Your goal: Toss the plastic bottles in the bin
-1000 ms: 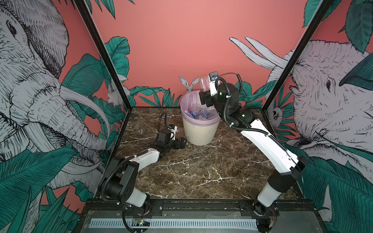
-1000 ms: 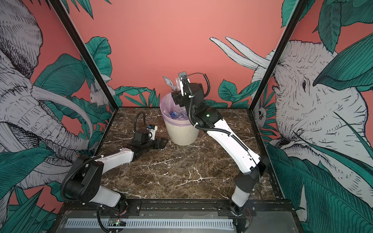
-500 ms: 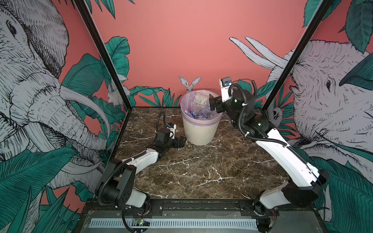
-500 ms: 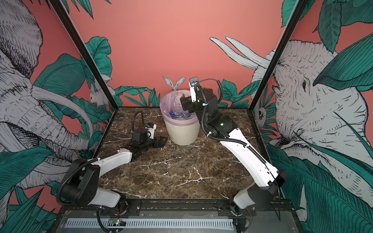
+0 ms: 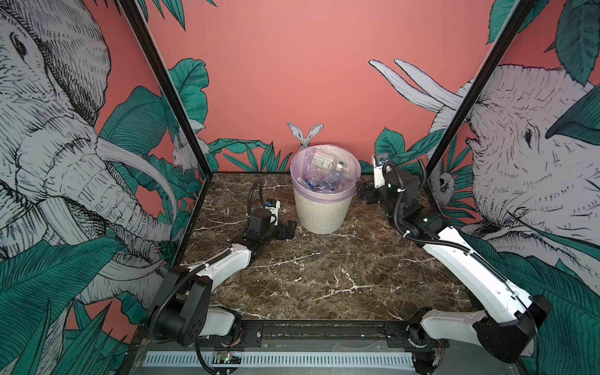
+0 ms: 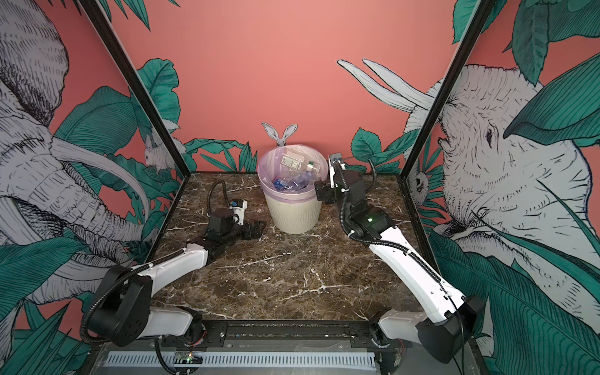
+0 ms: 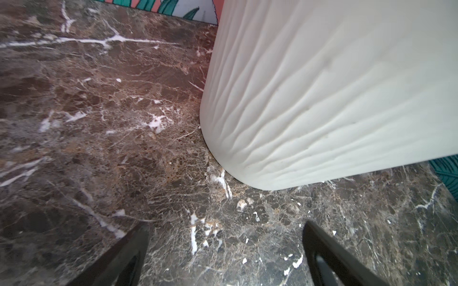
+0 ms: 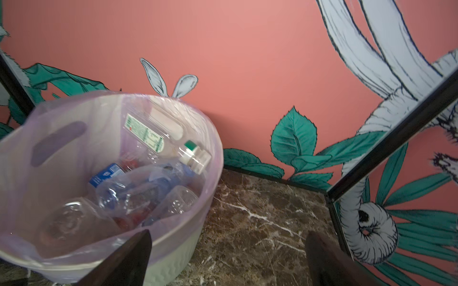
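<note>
The cream ribbed bin (image 5: 321, 211) (image 6: 293, 212) with its lilac liner stands at the back middle of the marble table. Several plastic bottles (image 5: 324, 180) (image 6: 292, 183) lie inside it. The right wrist view shows them (image 8: 148, 190), with a green-capped one (image 8: 158, 141) on top. My left gripper (image 5: 289, 230) (image 6: 256, 229) hovers low over the table by the bin's left foot, open and empty (image 7: 225, 227), facing the bin wall (image 7: 322, 86). My right gripper (image 5: 362, 191) (image 6: 321, 193) hovers just right of the bin's rim, open and empty (image 8: 228, 237).
Painted panels with black frame posts (image 5: 451, 123) close in the table on three sides. Brown marble table (image 5: 324, 276) stretches bare in front of the bin. Both arms' white links reach in from the front corners.
My right arm has drawn back from above the bin to its right side and dropped lower. The green-capped bottle now shows on top in the bin. The left arm has barely moved.
</note>
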`<move>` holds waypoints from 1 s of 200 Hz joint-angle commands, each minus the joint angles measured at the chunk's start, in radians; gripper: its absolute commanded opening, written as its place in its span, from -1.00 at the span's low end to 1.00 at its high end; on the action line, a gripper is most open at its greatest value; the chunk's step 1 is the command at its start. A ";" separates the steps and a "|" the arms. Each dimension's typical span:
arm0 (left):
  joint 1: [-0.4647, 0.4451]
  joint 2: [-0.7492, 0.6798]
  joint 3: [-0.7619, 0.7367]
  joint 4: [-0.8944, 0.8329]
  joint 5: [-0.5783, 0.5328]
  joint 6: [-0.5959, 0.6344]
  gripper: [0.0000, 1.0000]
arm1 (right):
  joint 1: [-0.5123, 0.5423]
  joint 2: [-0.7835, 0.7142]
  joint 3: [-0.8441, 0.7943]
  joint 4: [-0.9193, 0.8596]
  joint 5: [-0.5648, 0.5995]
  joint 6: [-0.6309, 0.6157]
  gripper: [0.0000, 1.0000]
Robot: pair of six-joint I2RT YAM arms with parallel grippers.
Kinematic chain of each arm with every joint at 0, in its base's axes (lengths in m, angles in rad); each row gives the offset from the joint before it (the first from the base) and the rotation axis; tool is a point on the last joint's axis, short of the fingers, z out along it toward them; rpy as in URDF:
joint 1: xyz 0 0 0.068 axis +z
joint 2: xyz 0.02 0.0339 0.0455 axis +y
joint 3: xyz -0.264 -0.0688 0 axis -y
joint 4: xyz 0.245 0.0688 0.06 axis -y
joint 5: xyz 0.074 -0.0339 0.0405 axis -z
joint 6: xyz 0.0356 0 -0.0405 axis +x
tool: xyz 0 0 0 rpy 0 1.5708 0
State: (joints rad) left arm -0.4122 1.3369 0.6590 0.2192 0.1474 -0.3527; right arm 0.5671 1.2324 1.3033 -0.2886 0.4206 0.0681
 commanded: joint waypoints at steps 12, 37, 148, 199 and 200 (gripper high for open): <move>0.005 -0.083 -0.045 0.009 -0.073 0.033 0.99 | -0.103 -0.090 -0.124 0.017 -0.083 0.126 0.98; 0.007 -0.118 -0.064 0.017 -0.102 0.043 0.99 | -0.188 -0.128 -0.208 0.000 -0.125 0.175 0.98; 0.080 -0.297 -0.165 0.041 -0.215 0.027 0.99 | -0.411 -0.248 -0.460 -0.008 -0.175 0.274 0.98; 0.145 -0.304 -0.184 0.052 -0.198 -0.013 0.99 | -0.474 -0.176 -0.539 0.037 -0.151 0.308 0.98; 0.145 -0.304 -0.185 0.053 -0.199 -0.013 0.99 | -0.475 -0.175 -0.540 0.038 -0.151 0.308 0.98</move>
State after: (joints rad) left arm -0.2874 1.0534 0.4988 0.2386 -0.0429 -0.3363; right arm 0.1150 1.0271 0.7887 -0.2985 0.2539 0.3431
